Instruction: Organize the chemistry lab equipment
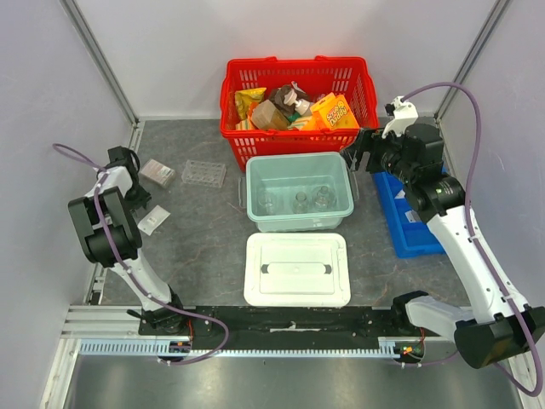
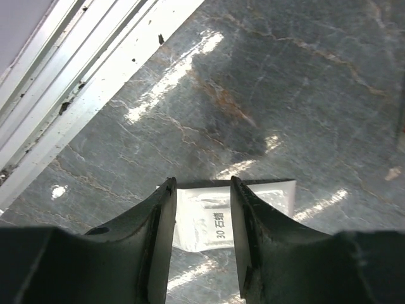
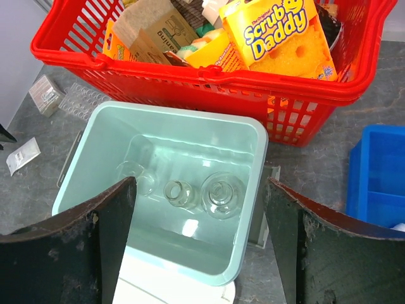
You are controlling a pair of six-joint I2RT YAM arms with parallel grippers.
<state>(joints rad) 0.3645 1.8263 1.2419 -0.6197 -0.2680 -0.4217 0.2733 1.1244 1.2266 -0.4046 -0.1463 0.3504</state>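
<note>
My left pincer (image 2: 201, 183) stands partly open and empty over a small packet (image 2: 209, 218) lying flat on the table (image 2: 285, 76), while my right pincer (image 3: 200, 182) gapes wide by the far right corner of the green tub (image 3: 171, 120).

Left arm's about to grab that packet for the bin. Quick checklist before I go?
1. Left gripper open, over packet: ok.
2. Packet flat, nothing on it: ok.
3. Bin uncovered, lid lying on table in front: ok.
4. Free floor in bin beside three flasks: ok.
5. Right gripper out of the drop path: cannot tell; it hangs open at bin's far right corner.
6. Finger height above table: cannot tell.
</note>
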